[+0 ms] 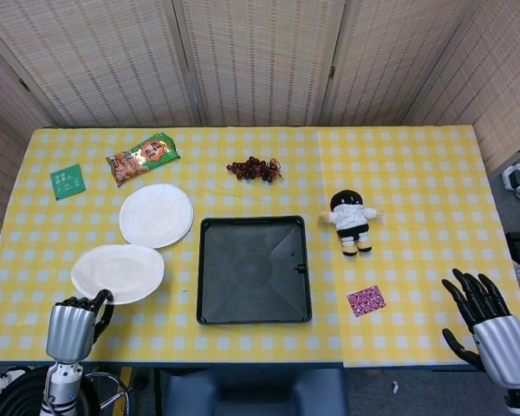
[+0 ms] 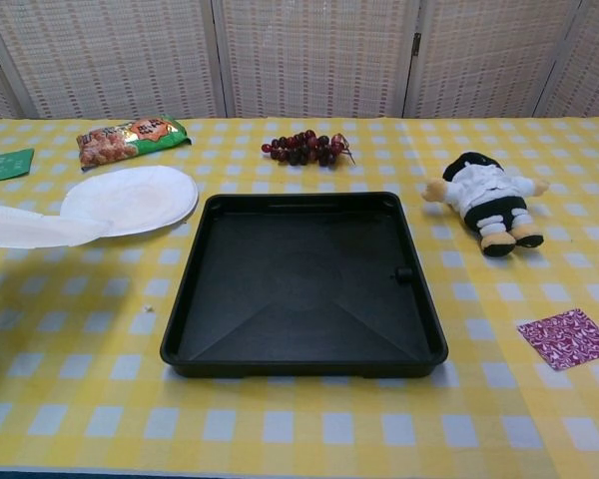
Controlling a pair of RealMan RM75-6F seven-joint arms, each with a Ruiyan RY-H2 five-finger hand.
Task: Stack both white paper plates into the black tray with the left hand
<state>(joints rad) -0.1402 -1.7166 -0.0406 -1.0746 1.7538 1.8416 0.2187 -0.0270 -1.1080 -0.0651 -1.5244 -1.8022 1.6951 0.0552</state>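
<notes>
White paper, thin and floppy, pinched at its near rim by the left hand (image 1: 72, 328) at the bottom-left corner of the head view, fingers curled over the edge of the lifted plate (image 1: 118, 273). Up off the tabletop (image 1: 416, 191) by the look of it, edge-on and nearly flat in the chest view. Right hand (image 1: 490, 325) parked low at the near right corner, fingers spread, nothing in it.

Risk number one: a one-edge pinch on a limp plate, so likely sagging or slipping on the swing right toward the black tray (image 1: 254, 269). Risk number two: the free rim catching the tray's raised left wall on the way in and flipping or folding. Risk number three: the lifted plate's far edge overlapping the second plate (image 1: 156, 215) in the chest view (touching or merely above it, impossible to say), so a drag could shove that one.

Tray empty, neither plate in yet.

Hidden: left hand out of frame in the chest view, so grip depth unknowable; thumb placement under the rim unseen. Further back, snack bag (image 1: 142, 158), green card (image 1: 68, 181), grapes (image 1: 255, 168) and, off to the right, doll (image 1: 353, 221) and purple patch (image 1: 366, 301), all well apart from the path.
</notes>
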